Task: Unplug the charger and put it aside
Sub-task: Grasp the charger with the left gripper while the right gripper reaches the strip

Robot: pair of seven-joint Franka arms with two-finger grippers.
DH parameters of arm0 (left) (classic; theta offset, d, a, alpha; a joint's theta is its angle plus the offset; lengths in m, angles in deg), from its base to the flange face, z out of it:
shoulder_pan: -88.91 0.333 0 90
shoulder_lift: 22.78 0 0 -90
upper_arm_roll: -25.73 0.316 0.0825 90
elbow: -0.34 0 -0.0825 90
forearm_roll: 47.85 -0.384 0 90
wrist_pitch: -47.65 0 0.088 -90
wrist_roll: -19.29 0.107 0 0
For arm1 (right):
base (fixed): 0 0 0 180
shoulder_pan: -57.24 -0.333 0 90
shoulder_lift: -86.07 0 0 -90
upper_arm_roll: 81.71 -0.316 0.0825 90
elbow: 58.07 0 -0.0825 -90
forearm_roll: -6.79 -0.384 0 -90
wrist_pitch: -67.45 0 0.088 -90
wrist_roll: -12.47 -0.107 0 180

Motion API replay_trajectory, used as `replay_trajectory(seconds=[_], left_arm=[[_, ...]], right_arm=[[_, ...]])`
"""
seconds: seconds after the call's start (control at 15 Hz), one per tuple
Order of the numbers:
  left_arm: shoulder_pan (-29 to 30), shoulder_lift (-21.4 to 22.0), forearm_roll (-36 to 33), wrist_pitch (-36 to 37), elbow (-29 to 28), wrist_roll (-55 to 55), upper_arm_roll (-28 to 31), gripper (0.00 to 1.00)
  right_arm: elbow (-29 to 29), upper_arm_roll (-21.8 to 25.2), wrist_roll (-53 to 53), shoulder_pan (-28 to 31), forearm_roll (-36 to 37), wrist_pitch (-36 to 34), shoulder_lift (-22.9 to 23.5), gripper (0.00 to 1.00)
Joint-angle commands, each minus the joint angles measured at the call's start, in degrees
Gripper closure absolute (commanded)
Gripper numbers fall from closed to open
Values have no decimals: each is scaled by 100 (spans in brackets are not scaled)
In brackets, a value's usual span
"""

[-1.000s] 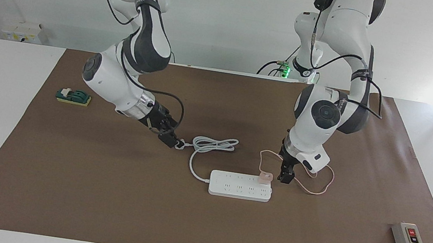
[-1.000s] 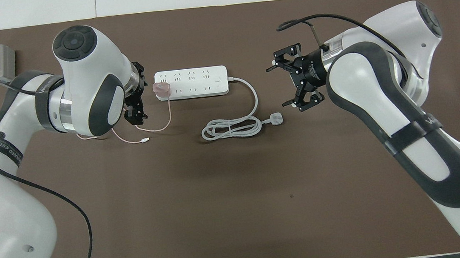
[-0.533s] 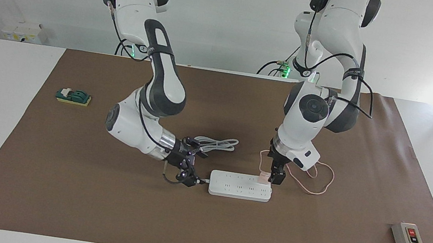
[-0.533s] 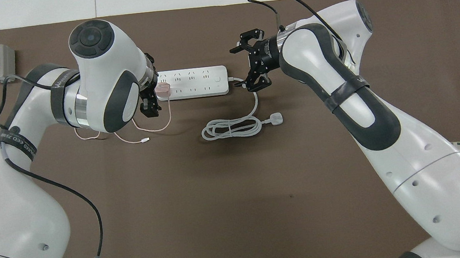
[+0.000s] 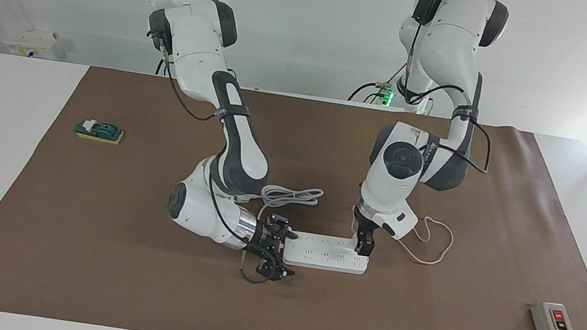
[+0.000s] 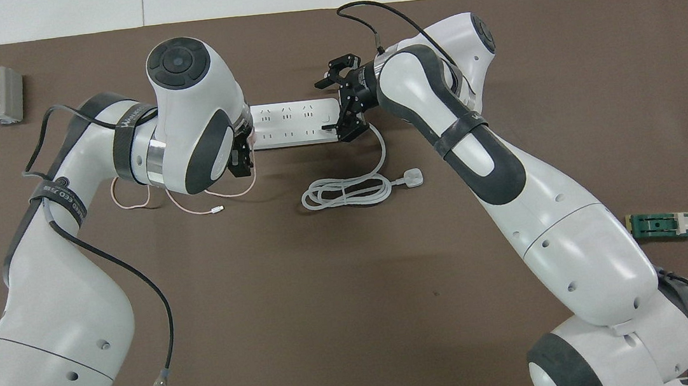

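Running this remote rn, we're at the grab-and-brace step imo. Left gripper (image 5: 363, 246) is down at the end of the white power strip (image 5: 324, 252) that's toward the left arm's end of the table, right where the charger (image 5: 356, 242) is plugged in. The wrist covers the cube in the overhead view, and from the facing view I only catch a sliver of pale pink next to the black fingers. Jaws look spread as wide as they go, nothing pinched yet afaict, and I can't say if they straddle the cube or sit just beside it.

Right gripper (image 5: 276, 250) is low at the strip's other end, where the thick white cord (image 6: 347, 189) comes out. Fingers splayed apart around that end, not clamped on anything I can see. Prob there to hold the strip down.

Next move needs both imo: right pins the strip, left closes on the cube and pulls straight up. Otherwise the whole strip lifts with it.

Charger itself is a tiny pink cube, way smaller than the strip. Its thin pink cable (image 5: 436, 244) loops loose on the brown mat (image 5: 83, 250) beside the strip, nearer the robots, free plug end lying flat
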Motion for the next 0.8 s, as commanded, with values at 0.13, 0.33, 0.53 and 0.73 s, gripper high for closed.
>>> replay_trajectory(seconds=[0.13,0.33,0.53,0.73], left_arm=[[-116,-199,-171,-41,147,-151,92,0],[-116,-199,-180,-41,138,-151,92,0],[-107,-199,-180,-41,129,-142,84,0],[-107,-199,-180,-41,138,-116,84,0]], right_arm=[[-329,-161,-67,183,-111,-243,226,0],[-329,-495,-84,420,-111,-322,226,0],[-294,-487,-67,316,-93,-147,226,0],[-259,-478,125,263,-58,-85,235,0]])
